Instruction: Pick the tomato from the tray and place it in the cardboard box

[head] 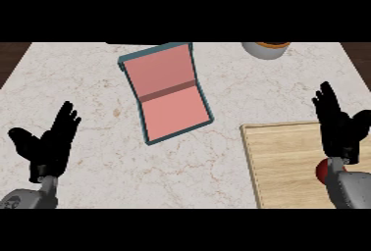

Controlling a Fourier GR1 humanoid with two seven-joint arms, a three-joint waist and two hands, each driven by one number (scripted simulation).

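Tomato: on tray, 4 o'clock, half hidden by right forearm. Right hand: released, across tray's far edge. Left hand: released, 8 o'clock. Box: 12 o'clock, bare bench around its edges.

No txt, labels, brands, nos. or signs can be read anywhere. The box toward the counter's far edge, the tray at its rt edge and the cup at the far edge all show plain faces w/o print.
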